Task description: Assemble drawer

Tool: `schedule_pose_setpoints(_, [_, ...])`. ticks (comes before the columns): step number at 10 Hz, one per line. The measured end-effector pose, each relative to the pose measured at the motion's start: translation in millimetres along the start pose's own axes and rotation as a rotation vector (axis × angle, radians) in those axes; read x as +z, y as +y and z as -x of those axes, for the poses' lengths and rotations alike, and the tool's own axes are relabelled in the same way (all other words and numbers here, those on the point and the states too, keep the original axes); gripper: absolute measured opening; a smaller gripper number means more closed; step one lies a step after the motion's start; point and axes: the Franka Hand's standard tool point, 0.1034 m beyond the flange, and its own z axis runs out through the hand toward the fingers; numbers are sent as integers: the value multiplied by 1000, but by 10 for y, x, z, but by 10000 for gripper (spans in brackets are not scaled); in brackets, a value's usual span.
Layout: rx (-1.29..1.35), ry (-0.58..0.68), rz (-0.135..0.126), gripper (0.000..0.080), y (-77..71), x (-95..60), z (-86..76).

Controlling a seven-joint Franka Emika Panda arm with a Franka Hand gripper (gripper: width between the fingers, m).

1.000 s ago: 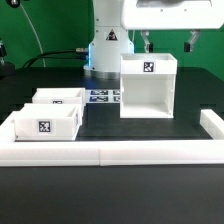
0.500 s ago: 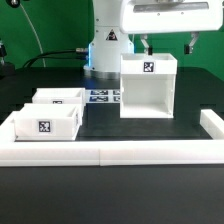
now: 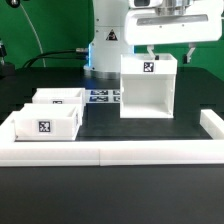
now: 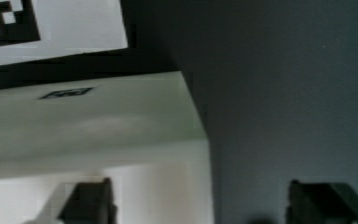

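A robot arm [image 3: 108, 22] with a smooth, glossy white shell, built from rounded, tube-like segments. Low on its upright column, a small patch of blue light [image 3: 97, 55] glows. The arm ends in a wide, flat white block [image 3: 168, 30] topped by a grey fitting [image 3: 165, 6]. Two short, dark-tipped fingers [image 3: 150, 49] hang from the block's outer ends. In the wrist view the fingers [image 4: 87, 203] appear as blurred, dark grey, squared-off bars.
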Motion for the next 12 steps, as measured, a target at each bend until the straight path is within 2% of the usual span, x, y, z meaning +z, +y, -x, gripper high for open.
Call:
schedule_pose_setpoints(1, [-2,6,-2,349,-21,-25,-29])
schedule_pose_setpoints(2, [-3,6,-3,349,-21,-25,-32])
schedule_pose_setpoints(3, [-3,5,-3,167,-21,-23,-31])
schedule_pose_setpoints(4, [-2,6,-3,58,-20,-23,-31])
schedule_pose_setpoints(10, [-3,6,-3,37,-20,-25,-34])
schedule_pose_setpoints(11, [-7,7,-3,37,-13,-28,-53])
schedule_pose_setpoints(12, [-12,10,-7,37,6,-36,-138])
